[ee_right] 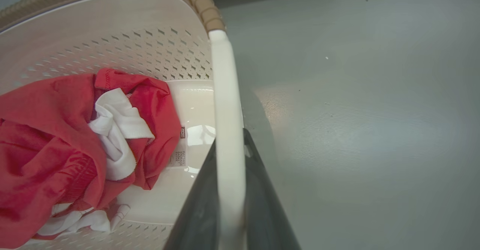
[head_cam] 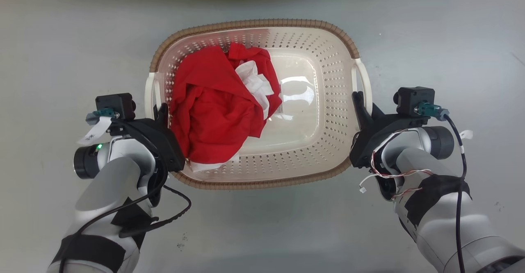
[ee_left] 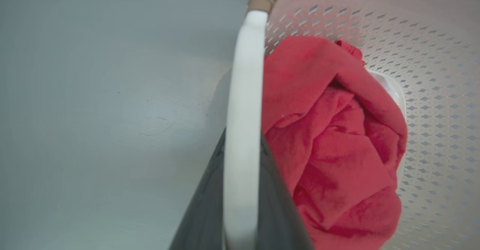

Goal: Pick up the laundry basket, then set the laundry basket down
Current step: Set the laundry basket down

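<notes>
Head view: a cream laundry basket [head_cam: 254,23] lies between both arms over the grey floor [head_cam: 61,39]. The left tool [head_cam: 163,111] is clenched on the left handle [head_cam: 149,94], and the right tool [head_cam: 358,99] is clenched on the right handle [head_cam: 365,80]. In each wrist view, dark fingers [ee_left: 277,205] [ee_right: 262,205] flank a white handle bar.

A crumpled red garment [head_cam: 213,105], wrapped around a white garment [head_cam: 256,80], is heaped in the basket's left half. That uneven load could probably dip the left side. The smooth, narrow handles might slide through the fingers if the arms rise unevenly.

The fingertips show at the handles. I cannot tell whether the basket rests on the floor or hangs just above it. A label on the basket's bottom is too small to read.
</notes>
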{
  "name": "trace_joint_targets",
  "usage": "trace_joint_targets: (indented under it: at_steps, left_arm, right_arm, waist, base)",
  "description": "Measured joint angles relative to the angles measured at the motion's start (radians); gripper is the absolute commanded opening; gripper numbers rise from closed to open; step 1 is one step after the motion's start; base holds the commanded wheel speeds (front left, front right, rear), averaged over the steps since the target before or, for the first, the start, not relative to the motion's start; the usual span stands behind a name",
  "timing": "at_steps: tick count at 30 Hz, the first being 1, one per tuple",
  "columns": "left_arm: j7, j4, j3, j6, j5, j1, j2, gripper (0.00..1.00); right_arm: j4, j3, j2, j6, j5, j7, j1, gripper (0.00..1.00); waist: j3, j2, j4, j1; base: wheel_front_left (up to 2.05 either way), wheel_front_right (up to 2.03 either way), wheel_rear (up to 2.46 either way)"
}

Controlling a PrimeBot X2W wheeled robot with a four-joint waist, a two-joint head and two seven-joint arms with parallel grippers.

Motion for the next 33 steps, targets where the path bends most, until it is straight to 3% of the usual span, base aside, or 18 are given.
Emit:
trace_joint_targets:
  at_steps: [13,33]
  left_arm:
    - [-0.035,0.016,0.001,-0.002,0.001,-0.041,0.002,0.00]
    - [-0.044,0.046,0.008,-0.035,-0.003,-0.054,-0.010,0.00]
  right_arm:
    - [0.000,-0.006,-0.001,-0.002,-0.001,-0.024,-0.035,0.00]
    - [0.015,-0.012,-0.007,0.023,0.003,-0.040,-0.036,0.00]
  waist:
    - [0.054,-0.0003,0.002,-0.0003]
    - [0.058,-0.0003,0.011,-0.0002]
  base:
    - [0.00,0.00,0.00]
    - [0.00,0.00,0.00]
